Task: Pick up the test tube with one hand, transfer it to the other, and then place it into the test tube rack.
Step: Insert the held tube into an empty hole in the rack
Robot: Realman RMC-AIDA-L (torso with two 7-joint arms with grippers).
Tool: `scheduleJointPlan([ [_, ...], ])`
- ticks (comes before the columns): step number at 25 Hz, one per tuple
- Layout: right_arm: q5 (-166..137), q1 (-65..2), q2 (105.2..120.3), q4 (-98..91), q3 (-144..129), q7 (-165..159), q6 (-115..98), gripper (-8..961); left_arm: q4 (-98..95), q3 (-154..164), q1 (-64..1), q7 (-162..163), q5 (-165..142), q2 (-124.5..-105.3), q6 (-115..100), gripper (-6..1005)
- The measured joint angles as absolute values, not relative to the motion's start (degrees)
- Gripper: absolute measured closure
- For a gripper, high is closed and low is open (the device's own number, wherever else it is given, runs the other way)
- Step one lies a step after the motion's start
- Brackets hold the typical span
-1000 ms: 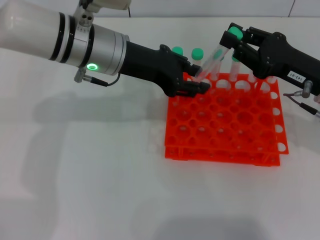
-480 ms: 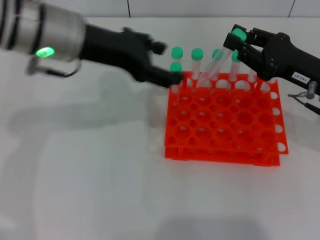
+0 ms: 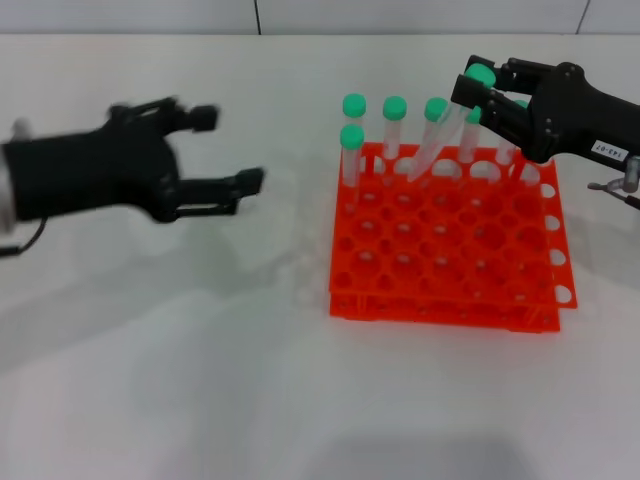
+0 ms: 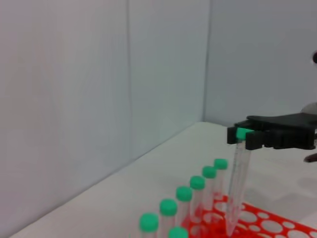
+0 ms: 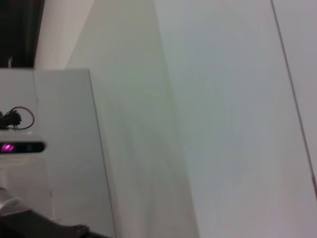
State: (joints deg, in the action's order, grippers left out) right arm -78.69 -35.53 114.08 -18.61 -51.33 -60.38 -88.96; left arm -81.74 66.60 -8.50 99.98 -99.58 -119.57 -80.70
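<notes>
Table (image 3: 200,380): we see a white surface across the whole head view, with the rack on its right half and a pale wall behind it.

Test tube rack (image 3: 450,250): we find the orange two-tiered grid right of centre, flat on the table; its far edge also shows in the left wrist view (image 4: 277,223).

Left gripper (image 3: 225,150): we see it over the table on the left, well apart from the rack, its two fingers spread wide and pointing right toward the rack, with nothing between them.

Right gripper (image 3: 480,92): we see it above the far right corner of the rack, its fingers closed on the green cap end of the test tube. In the left wrist view (image 4: 245,136) it shows as a black shape pinching the tube's top.

Test tube (image 3: 440,140): we see it tilted, cap up and to the right in the right gripper, its rounded lower end down at the holes of the rack's far row; also seen here (image 4: 237,183).

Other tubes (image 3: 394,125): we count several green-capped tubes standing upright in the rack's far rows, just left of the held one.
</notes>
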Motion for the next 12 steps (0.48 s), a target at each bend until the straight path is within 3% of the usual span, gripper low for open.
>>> scheduleJointPlan([
  [5, -80.94, -35.98, 113.98, -21.75, -52.12, -61.57, -87.35, 706, -72.78, 66.22, -3.56, 90.62, -94.7, -119.65, -79.33, 112],
  [12, -81.58, -38.08, 114.0, -23.05, -54.18, -62.58, -83.44, 705, -62.57, 64.63, -2.79, 82.86, -93.35, -119.65, -78.53, 113],
])
